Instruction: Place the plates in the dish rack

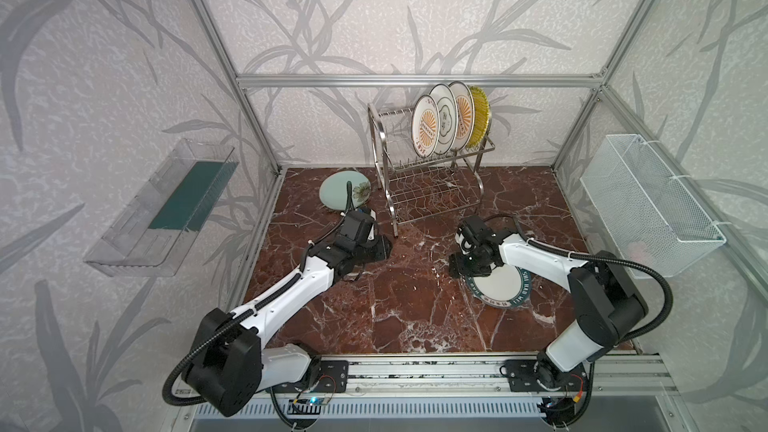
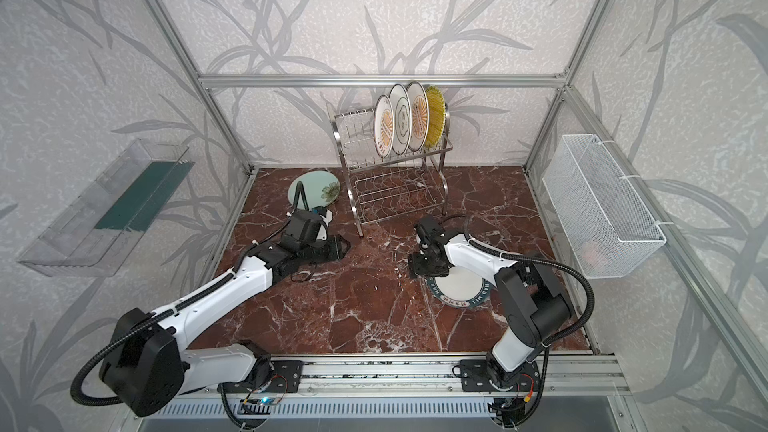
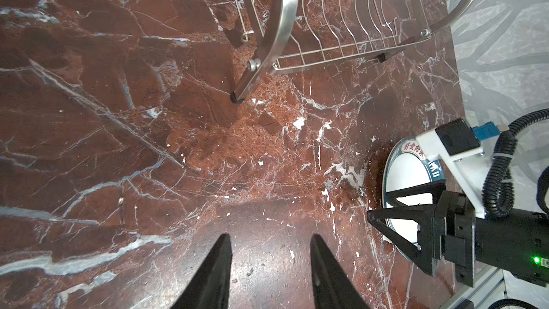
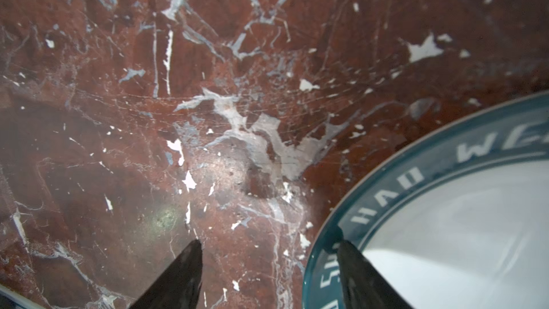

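Note:
The steel dish rack (image 1: 428,184) (image 2: 395,189) stands at the back of the marble table, and several plates are upright in its upper tier, from a sunburst plate (image 1: 426,126) to the yellow ribbed plate (image 1: 481,116). The pale mint plate (image 1: 338,193) (image 2: 311,184) lies flat to the left of the rack. The teal lettered-rim plate (image 1: 503,286) (image 2: 461,288) (image 4: 445,203) lies flat at the right. My right gripper (image 1: 456,270) (image 4: 269,243) is open and straddles this plate's edge, one finger over the rim and the other over bare table. My left gripper (image 1: 388,249) (image 3: 269,236) is open over bare marble near the rack's front leg (image 3: 237,98), with nothing between its fingers.
A clear plastic tray (image 1: 162,209) hangs on the left wall. A white mesh basket (image 1: 648,205) hangs on the right wall. Aluminium frame posts border the table, and the arms' rail (image 1: 415,371) runs along the front edge.

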